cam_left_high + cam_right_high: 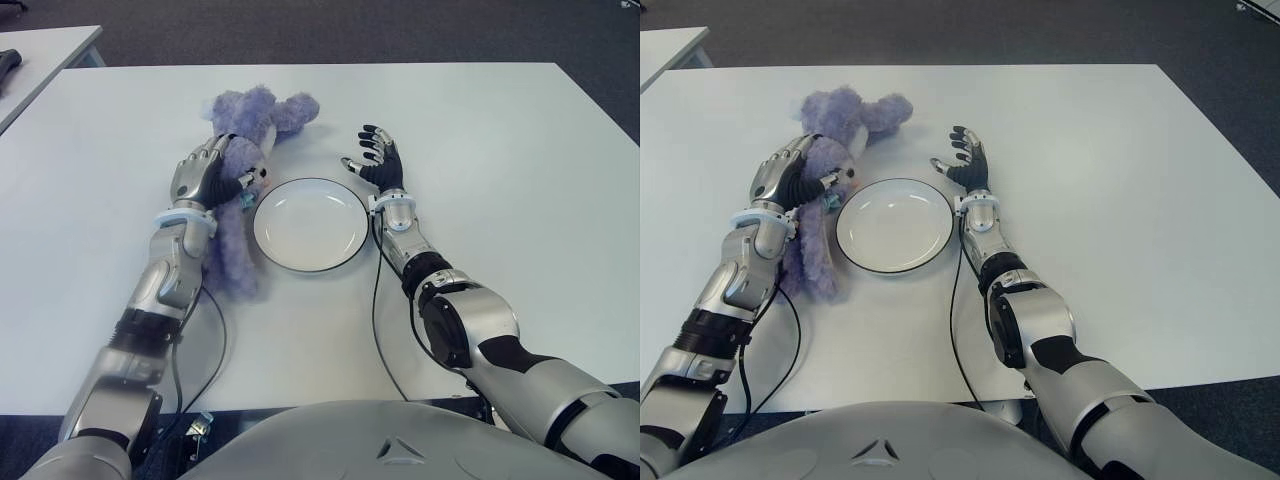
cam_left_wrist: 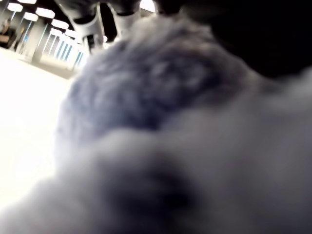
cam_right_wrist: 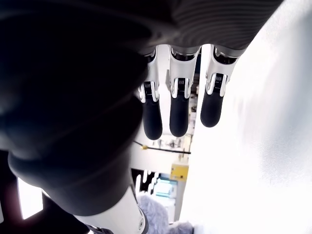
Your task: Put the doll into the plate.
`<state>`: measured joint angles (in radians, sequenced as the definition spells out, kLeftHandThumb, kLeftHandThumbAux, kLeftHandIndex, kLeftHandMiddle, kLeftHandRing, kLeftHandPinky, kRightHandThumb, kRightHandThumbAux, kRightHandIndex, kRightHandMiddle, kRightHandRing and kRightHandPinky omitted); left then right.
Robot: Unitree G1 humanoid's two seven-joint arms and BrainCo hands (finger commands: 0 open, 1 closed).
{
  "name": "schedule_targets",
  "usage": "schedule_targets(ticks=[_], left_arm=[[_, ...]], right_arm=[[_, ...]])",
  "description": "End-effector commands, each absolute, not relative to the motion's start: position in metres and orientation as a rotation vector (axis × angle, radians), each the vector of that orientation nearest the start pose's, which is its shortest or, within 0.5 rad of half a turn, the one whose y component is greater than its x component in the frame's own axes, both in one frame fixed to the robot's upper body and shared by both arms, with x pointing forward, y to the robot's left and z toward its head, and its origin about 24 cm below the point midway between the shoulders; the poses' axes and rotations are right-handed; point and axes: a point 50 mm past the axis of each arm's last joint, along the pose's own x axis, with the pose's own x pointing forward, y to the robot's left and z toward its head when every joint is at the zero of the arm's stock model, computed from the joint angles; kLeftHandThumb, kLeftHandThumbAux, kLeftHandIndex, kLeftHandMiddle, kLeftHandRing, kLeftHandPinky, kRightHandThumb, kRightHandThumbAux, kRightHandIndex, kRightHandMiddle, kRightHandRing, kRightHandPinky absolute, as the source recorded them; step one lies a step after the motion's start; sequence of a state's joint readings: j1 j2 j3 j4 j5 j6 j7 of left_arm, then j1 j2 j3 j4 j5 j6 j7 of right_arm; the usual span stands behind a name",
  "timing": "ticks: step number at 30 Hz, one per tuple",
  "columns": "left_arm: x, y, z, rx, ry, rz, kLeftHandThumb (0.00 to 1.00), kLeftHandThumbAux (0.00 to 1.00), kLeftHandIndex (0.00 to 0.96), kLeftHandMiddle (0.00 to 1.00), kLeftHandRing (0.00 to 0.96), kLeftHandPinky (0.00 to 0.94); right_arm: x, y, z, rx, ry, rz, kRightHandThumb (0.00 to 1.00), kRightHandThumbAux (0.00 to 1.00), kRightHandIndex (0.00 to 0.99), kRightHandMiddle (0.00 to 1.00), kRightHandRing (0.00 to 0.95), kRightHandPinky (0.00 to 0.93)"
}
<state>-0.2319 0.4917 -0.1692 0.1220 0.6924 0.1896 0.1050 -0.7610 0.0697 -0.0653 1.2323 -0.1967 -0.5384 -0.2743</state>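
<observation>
Fluffy purple fur fills the left wrist view: the left hand (image 1: 205, 172) is open against the doll (image 1: 245, 130), which lies on the white table (image 1: 500, 150) just left of the plate (image 1: 311, 225). Round, white and dark-rimmed, the plate holds nothing. Right hand (image 1: 377, 158) hovers by its far right edge, fingers spread, grasping nothing.

eye views evenly lit, sharp, soft shadows on table (image 1: 500, 150); left wrist view full of blurred doll (image 2: 170, 146) fur; right wrist view blown-out whites, dark hand (image 3: 73, 97) underexposed
</observation>
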Motion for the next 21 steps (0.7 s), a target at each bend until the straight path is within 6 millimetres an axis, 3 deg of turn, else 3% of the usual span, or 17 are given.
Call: schedule_targets(ticks=[1,5,21], left_arm=[[0.3,0.229,0.052,1.27,0.054,0.102,0.4,0.405,0.017,0.005,0.162,0.361],[0.311,0.234,0.04,1.279,0.067,0.142,0.499,0.389,0.015,0.006,0.16,0.317],[0.323,0.233,0.02,1.217,0.129,0.232,0.601,0.325,0.0,0.0,0.148,0.302]], right_arm=[[0.289,-0.096,-0.057,-0.149,0.352,-0.006,0.204,0.968,0.179,0.246,0.219,0.228],[0.289,-0.097,-0.057,-0.146,0.353,-0.006,0.199,0.971,0.181,0.248,0.222,0.228],[0.288,-0.098,-0.057,-0.157,0.349,-0.005,0.168,0.973,0.193,0.252,0.223,0.223]])
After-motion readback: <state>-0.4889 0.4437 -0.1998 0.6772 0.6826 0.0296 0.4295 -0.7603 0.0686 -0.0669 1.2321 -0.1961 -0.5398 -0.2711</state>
